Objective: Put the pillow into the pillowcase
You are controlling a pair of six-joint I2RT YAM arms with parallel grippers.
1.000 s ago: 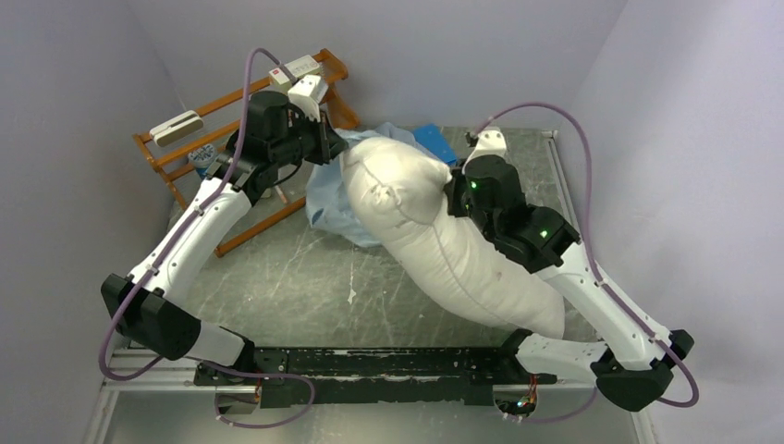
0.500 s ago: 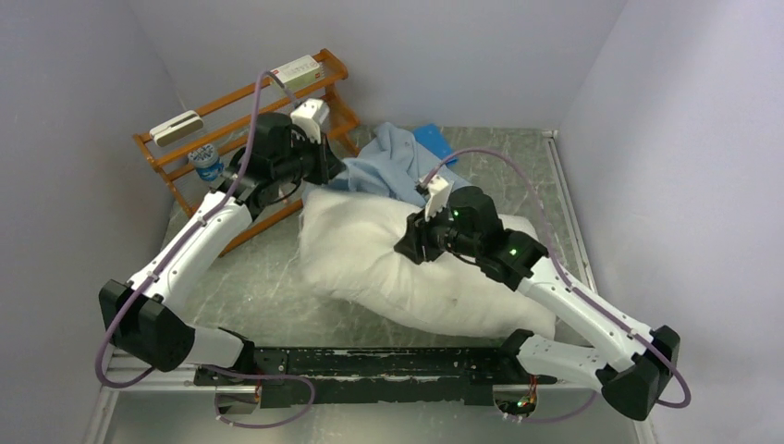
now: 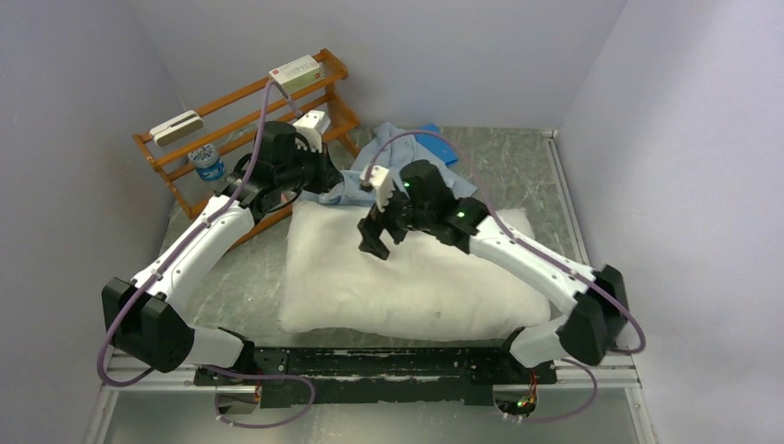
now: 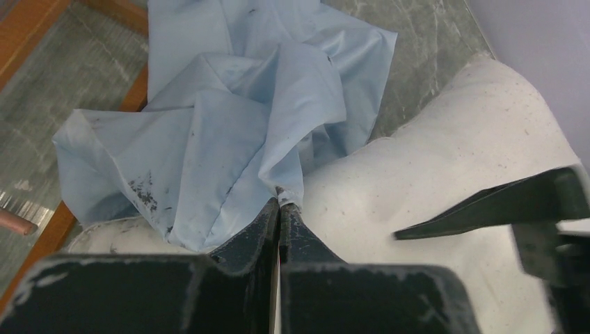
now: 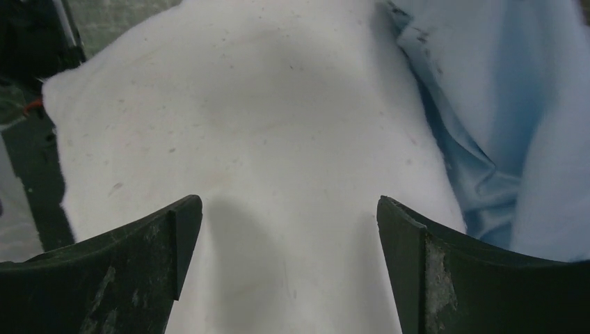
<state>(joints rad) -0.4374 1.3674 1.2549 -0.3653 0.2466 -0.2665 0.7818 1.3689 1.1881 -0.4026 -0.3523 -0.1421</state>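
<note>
The white pillow [image 3: 416,282] lies flat on the table in front of the arm bases. Behind it, the pale-blue pillowcase [image 3: 388,153] is crumpled, partly hidden by both arms. My left gripper [image 3: 340,182] is shut on a fold of the pillowcase [image 4: 229,118], its tips [image 4: 280,203] pinching the cloth just above the pillow's far edge [image 4: 431,160]. My right gripper [image 3: 374,242] hovers open over the pillow's top left part. In the right wrist view the pillow [image 5: 278,118] fills the space between the wide-apart fingers [image 5: 153,236], with nothing held, and the pillowcase [image 5: 515,104] lies to the right.
An orange wooden rack [image 3: 250,102] stands at the back left with small boxes on it and a bottle [image 3: 208,165] beside it. A flat bright-blue sheet [image 3: 434,141] lies behind the pillowcase. Walls close in on the left, back and right.
The pillow, raised on end a second ago, has dropped flat onto the table. My right gripper opened, let it go and swung left over it. The left gripper stayed shut on the pillowcase.
</note>
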